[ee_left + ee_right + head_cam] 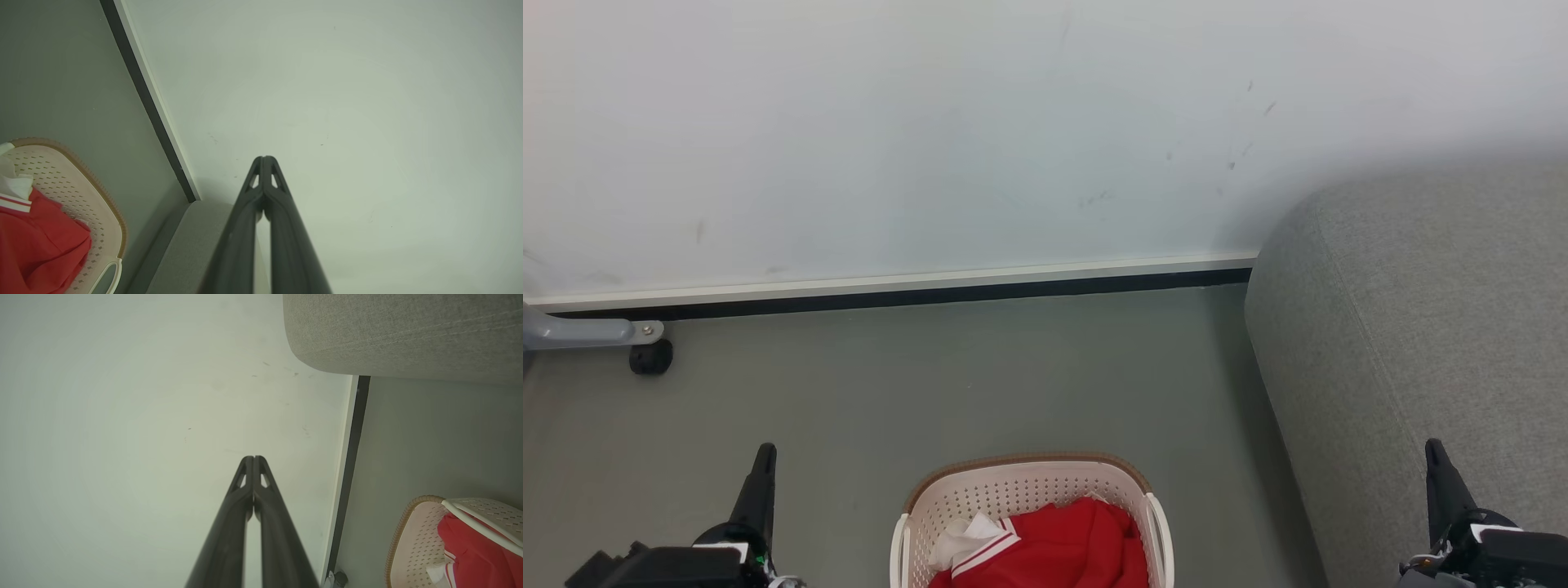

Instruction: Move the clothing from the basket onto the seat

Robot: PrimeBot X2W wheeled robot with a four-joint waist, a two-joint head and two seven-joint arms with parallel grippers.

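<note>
Red clothing (1058, 543) lies heaped in the basket (1013, 490) on the floor (931, 384), between the two sets of fingers and nearer the robot than their tips — none of it lifted yet. The left gripper (765, 451) and the right gripper (1433, 447) hold their fingers pressed together and empty, pointing at the wall (931, 122), likely a resting pose — the seat (1421, 327) is just beside the right fingers.

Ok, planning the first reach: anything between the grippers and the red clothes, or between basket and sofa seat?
Nothing visible. The bright red fabric clothing lies uncovered in the open cream perforated plastic basket; only grey-green floor separates it from the left gripper, the right gripper and the grey woven sofa seat.
</note>
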